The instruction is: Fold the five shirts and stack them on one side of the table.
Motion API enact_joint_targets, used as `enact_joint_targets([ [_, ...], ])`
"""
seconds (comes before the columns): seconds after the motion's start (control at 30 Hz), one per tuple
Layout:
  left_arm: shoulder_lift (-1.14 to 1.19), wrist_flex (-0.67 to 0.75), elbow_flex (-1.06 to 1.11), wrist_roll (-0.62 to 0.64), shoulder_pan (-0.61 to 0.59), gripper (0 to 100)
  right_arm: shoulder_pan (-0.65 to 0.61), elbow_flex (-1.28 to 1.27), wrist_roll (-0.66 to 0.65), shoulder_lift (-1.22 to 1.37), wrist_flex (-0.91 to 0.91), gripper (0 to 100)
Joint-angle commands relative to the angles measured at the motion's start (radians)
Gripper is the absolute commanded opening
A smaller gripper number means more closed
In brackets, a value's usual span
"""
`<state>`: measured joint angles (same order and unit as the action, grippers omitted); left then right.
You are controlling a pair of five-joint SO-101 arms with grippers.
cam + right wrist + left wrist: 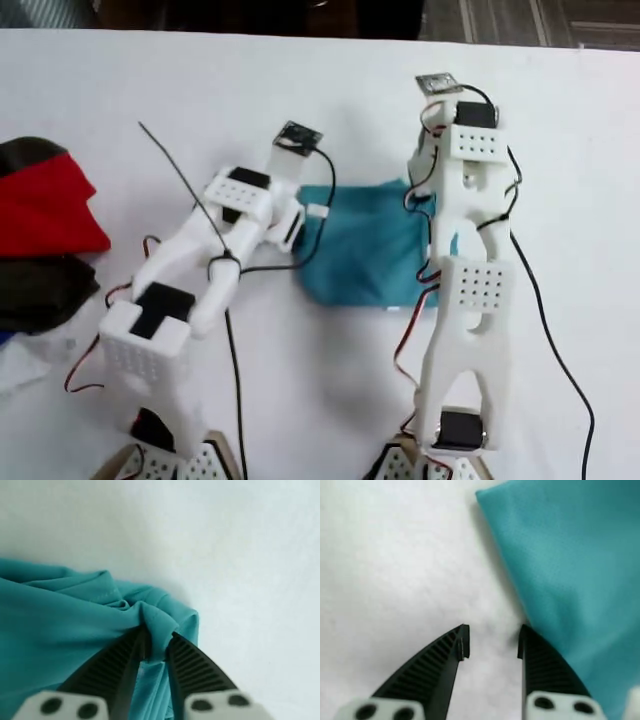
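A teal shirt [365, 245] lies folded in the middle of the white table, between the two arms. My left gripper [491, 642] is open just above the table at the shirt's left edge [560, 575], one finger [542, 662] touching the cloth edge and nothing between the fingers. In the high view this gripper [312, 212] sits at the shirt's upper left corner. My right gripper [156, 647] is shut on a bunched fold of the teal shirt [65, 625] at its far right corner. The right arm [465, 200] covers the shirt's right side.
A pile of shirts lies at the table's left edge, a red one [45, 205] on top of dark ones [40, 290]. White tabletop [250, 90] stretches behind the arms and to the right [590, 200]. Cables run along both arms.
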<state>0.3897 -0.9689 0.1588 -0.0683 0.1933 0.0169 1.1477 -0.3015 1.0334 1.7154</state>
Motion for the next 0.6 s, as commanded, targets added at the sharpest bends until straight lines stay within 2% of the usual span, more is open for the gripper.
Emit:
enact_joint_targets([
  [0.0, 0.002, 0.014, -0.025, -0.006, 0.005, 18, -0.007, 0.1, -0.011, -0.067, 0.045, 1.9],
  [0.3, 0.002, 0.014, -0.025, -0.006, 0.005, 18, -0.082, 0.121, -0.012, -0.165, 0.047, 1.9],
  [0.57, 0.002, 0.014, -0.025, -0.006, 0.005, 18, -0.113, 0.132, -0.115, -0.168, 0.045, 1.9],
])
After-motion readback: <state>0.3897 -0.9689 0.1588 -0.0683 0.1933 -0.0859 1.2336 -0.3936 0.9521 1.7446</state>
